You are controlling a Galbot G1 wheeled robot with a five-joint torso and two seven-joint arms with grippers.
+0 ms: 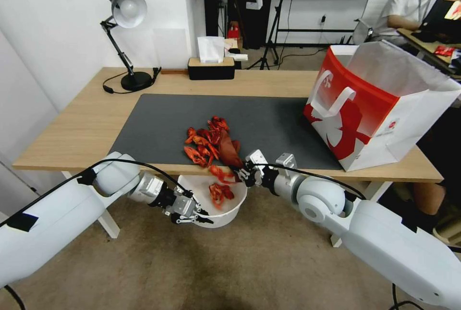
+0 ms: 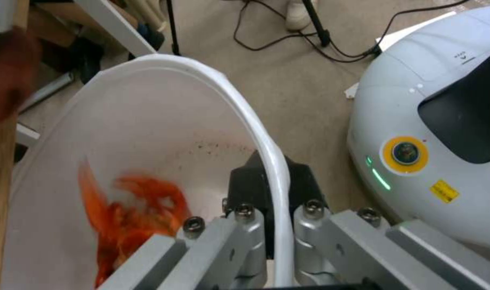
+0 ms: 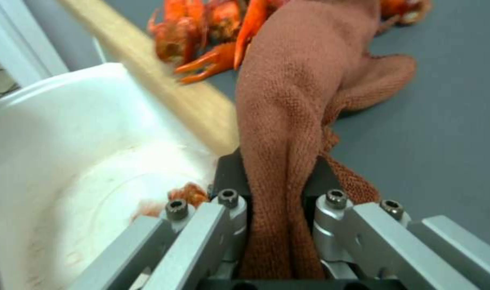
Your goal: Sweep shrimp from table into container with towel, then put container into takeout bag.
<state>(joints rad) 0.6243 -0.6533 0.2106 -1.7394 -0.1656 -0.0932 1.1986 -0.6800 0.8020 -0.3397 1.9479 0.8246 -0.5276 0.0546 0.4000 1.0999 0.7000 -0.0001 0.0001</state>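
Nearest, below the table's near edge, the left gripper [image 1: 192, 211] is holding the container [image 1: 225, 214]. Its fingers [image 2: 255, 181] are closed tight on the white rim [image 2: 280, 169], one pad inside the wall and the other outside, pinching the tub's near-left side. The tub is hanging just under the table [image 1: 72, 127] edge, tilted a little toward the mat. A few shrimp [image 1: 220, 192] are lying inside it; in the left wrist view they are showing as an orange blur [image 2: 127, 213] low against the white wall.

Just to the right, at the edge itself, the right gripper [image 1: 245, 173] is clamping the towel [image 1: 229, 151]. Its fingers are pressed nearly together on a bunched fold of the rust-red cloth [image 3: 282, 169], with the rest trailing away from the jaws across the grey mat [image 1: 158, 127]. The cloth's far end is touching the shrimp pile [image 1: 204, 142], which is sitting on the mat close to the near edge, to the left of the cloth. One shrimp [image 1: 218, 173] is dropping past the lip, into the tub.

Farther off on the right, the bag [image 1: 365, 113] is standing upright and open on the table, well apart from the pile.

At the far edge a black lamp [image 1: 126, 36] is standing on the left, and a tissue box [image 1: 211, 63] is sitting near the middle.
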